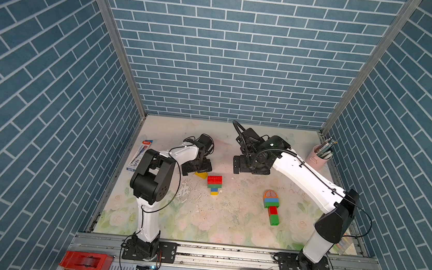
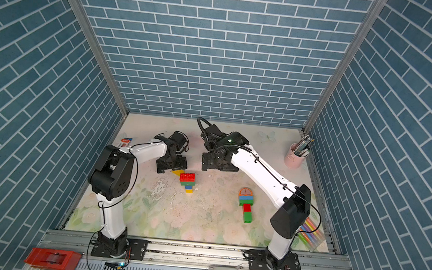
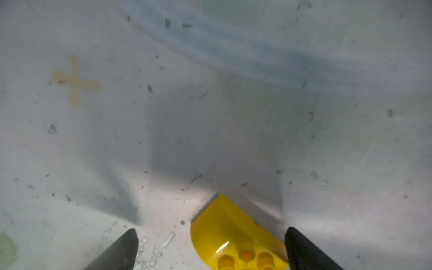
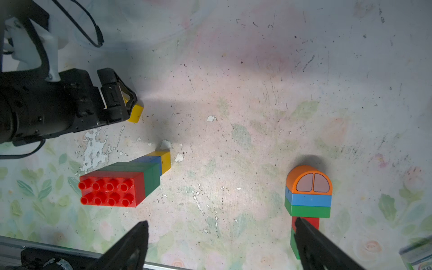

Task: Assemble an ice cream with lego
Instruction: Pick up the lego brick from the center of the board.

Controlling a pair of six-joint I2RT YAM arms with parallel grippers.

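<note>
Yellow rounded brick point(image 3: 231, 236) lies ungripped inside the spread-apart left gripper point(image 3: 211, 231), nearer one side.

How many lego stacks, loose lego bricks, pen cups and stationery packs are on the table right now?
Lego stacks: 2 (red-ended stack, orange-topped stack)
Loose lego bricks: 1 (yellow rounded brick)
Pen cups: 1 (pink cup)
Stationery packs: 2 (boxed pack, marker pack)
Total: 6

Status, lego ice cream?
Left pincer open around rounded yellow plastic brick. Right pincer open, empty. Red-topped brick stack upright, orange-domed brick stack lying flat. Nothing blocking.
</note>
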